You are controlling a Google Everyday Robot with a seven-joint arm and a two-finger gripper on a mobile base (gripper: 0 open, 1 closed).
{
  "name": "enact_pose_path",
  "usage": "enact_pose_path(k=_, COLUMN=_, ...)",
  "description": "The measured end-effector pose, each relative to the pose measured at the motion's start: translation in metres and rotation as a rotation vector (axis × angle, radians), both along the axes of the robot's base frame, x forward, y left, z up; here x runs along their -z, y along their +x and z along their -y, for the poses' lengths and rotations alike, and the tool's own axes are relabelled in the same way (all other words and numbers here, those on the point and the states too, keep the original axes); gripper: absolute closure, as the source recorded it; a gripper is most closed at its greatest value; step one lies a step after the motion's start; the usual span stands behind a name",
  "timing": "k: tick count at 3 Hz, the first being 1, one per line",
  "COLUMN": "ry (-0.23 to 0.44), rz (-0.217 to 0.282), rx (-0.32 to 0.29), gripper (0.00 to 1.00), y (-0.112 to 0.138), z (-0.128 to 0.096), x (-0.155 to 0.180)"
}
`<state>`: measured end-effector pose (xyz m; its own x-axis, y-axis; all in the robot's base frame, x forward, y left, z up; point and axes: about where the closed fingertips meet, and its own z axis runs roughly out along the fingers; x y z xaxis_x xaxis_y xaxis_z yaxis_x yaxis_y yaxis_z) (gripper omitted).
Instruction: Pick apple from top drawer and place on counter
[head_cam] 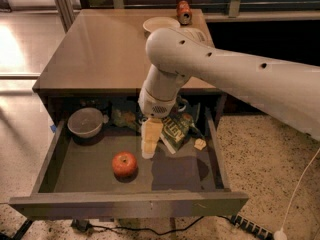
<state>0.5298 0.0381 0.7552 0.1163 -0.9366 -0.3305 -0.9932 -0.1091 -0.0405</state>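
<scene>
A single camera looks steeply down from above and in front of the open, wide dark grey-brown top drawer [127, 204] across the frame's bottom. The glossy grey-brown counter [105, 49] fills the upper left; the pale two-finger gripper [148, 153] hangs near the centre, close by.

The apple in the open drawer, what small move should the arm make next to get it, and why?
Probably shift the gripper a little toward the drawer front and the camera's left, over the apple. It hangs inside the top drawer beside the apple, apart from it, and the counter step comes later.
</scene>
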Motion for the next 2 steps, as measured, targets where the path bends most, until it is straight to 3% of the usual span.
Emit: enact_pose_path(k=2, ry=0.034, rz=-0.02, rx=-0.011, gripper=0.0, y=-0.0035, z=-0.0065, x=0.0098)
